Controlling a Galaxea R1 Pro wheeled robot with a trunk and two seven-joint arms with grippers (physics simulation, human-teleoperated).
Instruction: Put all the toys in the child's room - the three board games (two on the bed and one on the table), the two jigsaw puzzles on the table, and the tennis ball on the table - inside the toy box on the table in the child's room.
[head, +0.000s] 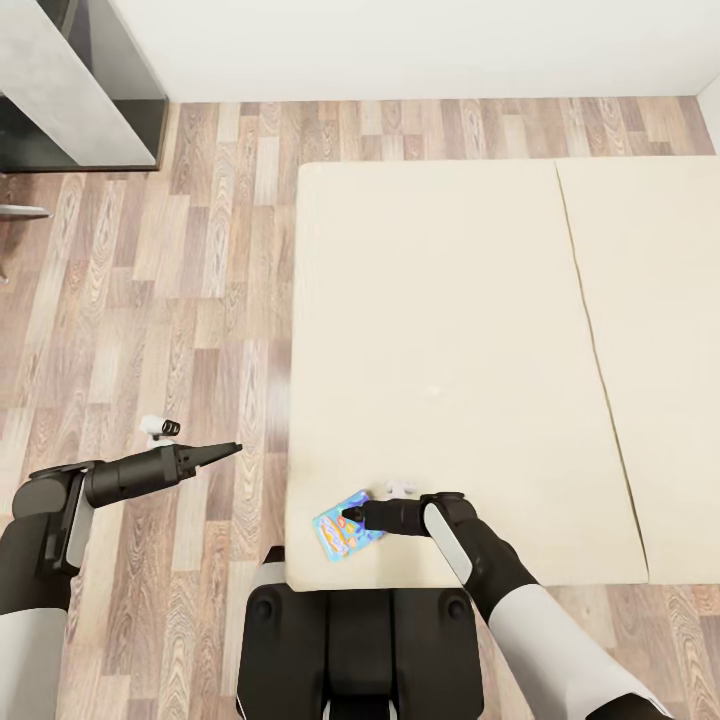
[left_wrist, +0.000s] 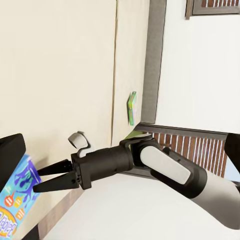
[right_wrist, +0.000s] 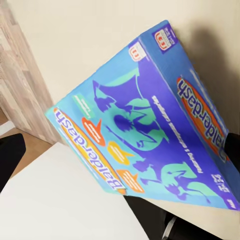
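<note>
Blue "Balderdash" board game (head: 348, 526) flat near bed (head: 440, 330) corner, green-edged game (left_wrist: 131, 107) flat

Beige bed (head: 450, 340) on wood-plank floor (head: 180, 300)

Blue board game (head: 345, 527) at its near corner; a green-edged game (left_wrist: 131, 107) by its far edge.

Bright even render light; soft faint shadows; sharp, no glare.
</note>
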